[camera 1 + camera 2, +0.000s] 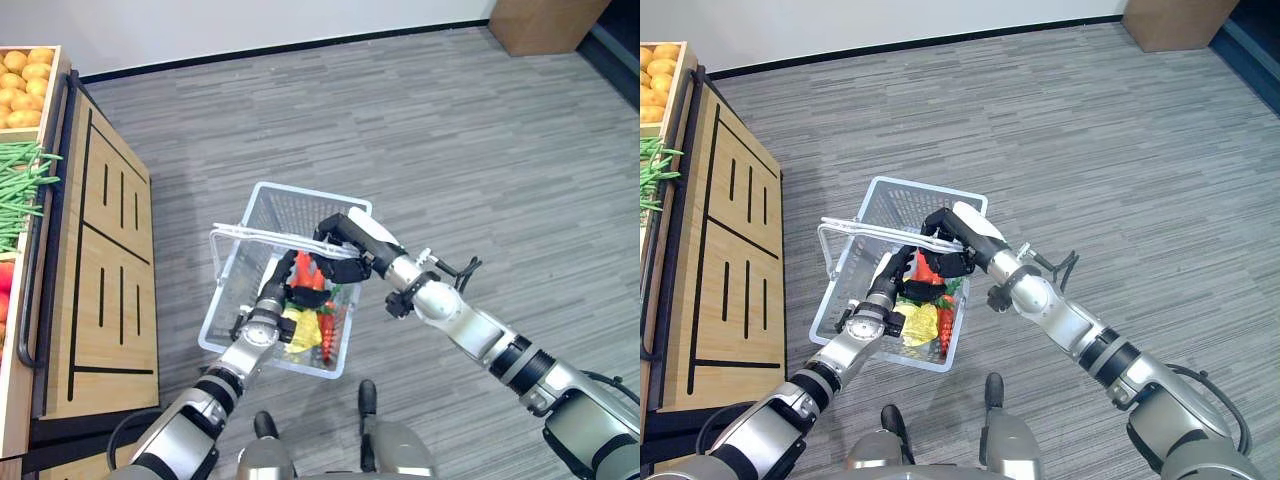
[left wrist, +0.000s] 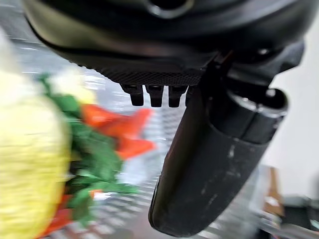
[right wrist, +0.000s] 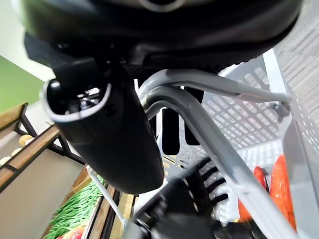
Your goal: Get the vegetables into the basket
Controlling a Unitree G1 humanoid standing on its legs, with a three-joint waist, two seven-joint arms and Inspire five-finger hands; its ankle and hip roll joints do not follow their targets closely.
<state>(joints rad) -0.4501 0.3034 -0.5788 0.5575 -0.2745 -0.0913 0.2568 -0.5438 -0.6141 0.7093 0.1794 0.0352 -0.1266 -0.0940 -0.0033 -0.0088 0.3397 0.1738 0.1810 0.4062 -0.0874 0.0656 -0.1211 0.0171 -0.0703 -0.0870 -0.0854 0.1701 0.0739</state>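
I see grey wood-grain plank floor [image 1: 470, 130]; the white perforated plastic basket [image 1: 262, 215] hangs above it from my right hand, beside a light wooden produce stand [image 1: 105, 270].

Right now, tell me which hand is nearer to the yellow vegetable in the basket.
Left. The left hand reaches down inside the basket, just beside the yellow vegetable. The right hand sits higher, curled round the basket's handles.

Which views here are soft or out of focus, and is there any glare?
Left wrist view: the vegetables in the basket are heavily blurred, the left hand sharper. Right wrist view: the right hand and basket handles are mostly sharp. Both eye views are sharp and evenly lit, with no glare on the basket.
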